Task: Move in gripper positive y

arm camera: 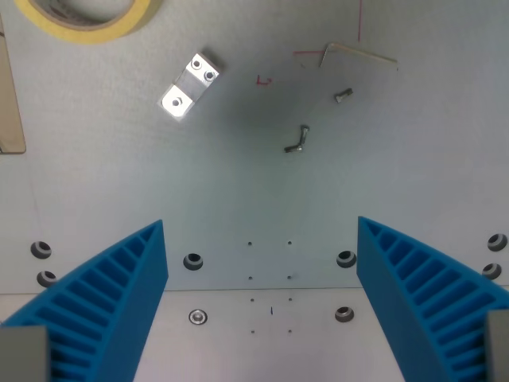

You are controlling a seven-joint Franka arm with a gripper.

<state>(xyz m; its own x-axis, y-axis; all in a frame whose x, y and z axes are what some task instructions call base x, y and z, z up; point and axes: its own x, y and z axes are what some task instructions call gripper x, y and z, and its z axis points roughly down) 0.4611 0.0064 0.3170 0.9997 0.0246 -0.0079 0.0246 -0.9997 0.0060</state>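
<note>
Wrist view: the pincer (262, 239) hangs spread wide over the grey desk (238, 191), looking straight down, nothing between its blue ribbed fingers (111, 294).

One finger fills each lower corner, well apart. Beyond them lie a metal bracket (189, 85) toward the wrist view's left, a small bolt (297, 140) near centre, a second screw (343, 95) and an Allen key (358, 54) toward the right, and a roll of yellow tape (87, 20) at the top left edge.

I saw a pale grey metal worktop (254, 183) under soft, even light. Below its middle ran a seam (262, 290), with bolt holes (192, 260) either side.
</note>
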